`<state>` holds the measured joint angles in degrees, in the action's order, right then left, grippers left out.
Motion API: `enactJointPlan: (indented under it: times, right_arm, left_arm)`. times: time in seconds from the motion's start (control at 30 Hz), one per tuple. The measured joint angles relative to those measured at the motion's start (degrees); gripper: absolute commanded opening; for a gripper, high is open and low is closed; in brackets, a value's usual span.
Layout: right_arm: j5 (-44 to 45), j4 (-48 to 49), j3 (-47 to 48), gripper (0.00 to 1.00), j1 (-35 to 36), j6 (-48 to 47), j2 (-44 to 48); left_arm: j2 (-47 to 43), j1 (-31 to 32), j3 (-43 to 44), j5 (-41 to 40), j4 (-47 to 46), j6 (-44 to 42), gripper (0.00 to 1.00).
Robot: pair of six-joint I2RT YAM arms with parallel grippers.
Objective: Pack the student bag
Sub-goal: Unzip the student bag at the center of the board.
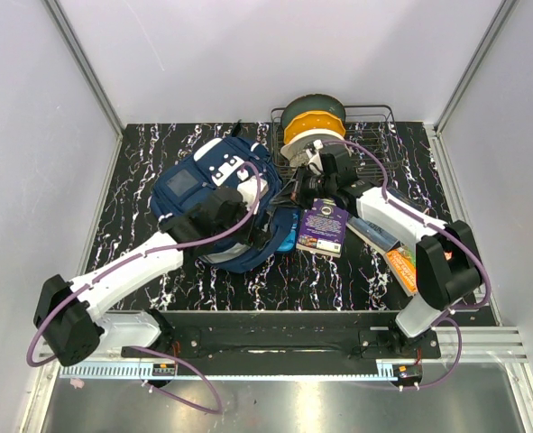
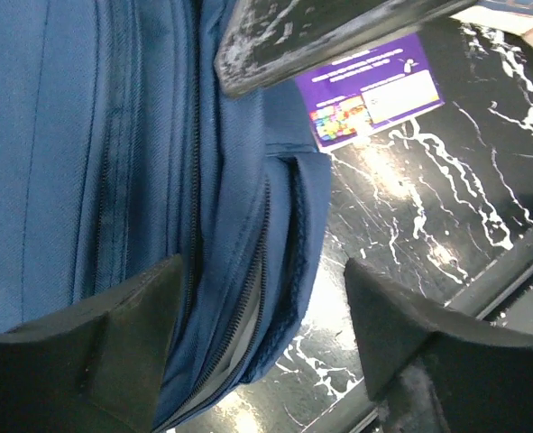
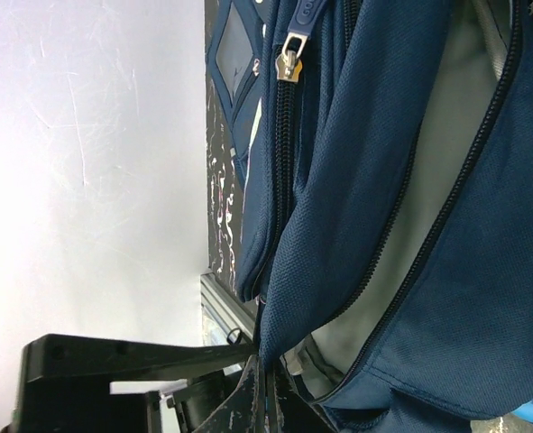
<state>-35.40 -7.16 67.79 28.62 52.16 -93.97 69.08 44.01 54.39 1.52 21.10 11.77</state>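
The student bag (image 1: 198,185) lies left of centre on the black marbled table, navy with white patches. My right gripper (image 3: 271,390) is shut on the fabric rim of the bag's opening and holds it up, so the pale grey lining (image 3: 428,198) shows. In the top view this right gripper (image 1: 290,195) is at the bag's right edge. My left gripper (image 2: 266,302) is open over the same side of the bag. Its fingers (image 2: 95,352) straddle the bag's zipped edge (image 2: 239,298) without pinching it. From above, the left gripper (image 1: 255,200) hangs over the bag's right half.
A purple book (image 1: 322,227) lies just right of the bag, also seen as the purple book (image 2: 370,90). More books (image 1: 388,244) lie under the right arm. A wire rack (image 1: 374,122) with dishes stands at the back. A bright blue case (image 1: 284,240) peeks out beside the bag.
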Motion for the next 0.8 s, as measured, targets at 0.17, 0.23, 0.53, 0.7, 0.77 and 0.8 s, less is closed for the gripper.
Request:
enactJointPlan:
  times: [0.17,0.23,0.53,0.7,0.77,0.8]
  right_arm:
    - [0.26,-0.02,0.0,0.0,0.02,0.0,1.05]
    - [0.26,0.02,-0.07,0.2,0.15,0.0,1.16]
    - [1.22,-0.85,-5.64,0.8,0.48,-1.86,5.29]
    - [9.11,-4.55,-9.49,0.82,-0.5,-3.04,11.43]
    - [12.57,-6.49,-11.34,0.82,-2.25,-3.34,14.12]
    - [13.94,-7.26,-12.22,0.83,-3.45,-3.58,14.99]
  left_arm:
    - [1.97,0.22,0.0,-5.99,0.87,0.48,0.04]
    - [2.05,0.28,0.11,-9.18,1.75,0.61,0.0]
    - [0.26,0.31,-0.33,-22.53,12.0,3.82,0.03]
    - [-1.77,-0.42,-1.64,-24.74,16.17,7.3,0.83]
    - [-2.19,-0.42,-1.73,-24.46,16.83,8.09,0.91]
    - [-2.69,-0.42,-1.73,-24.22,16.87,8.74,0.95]
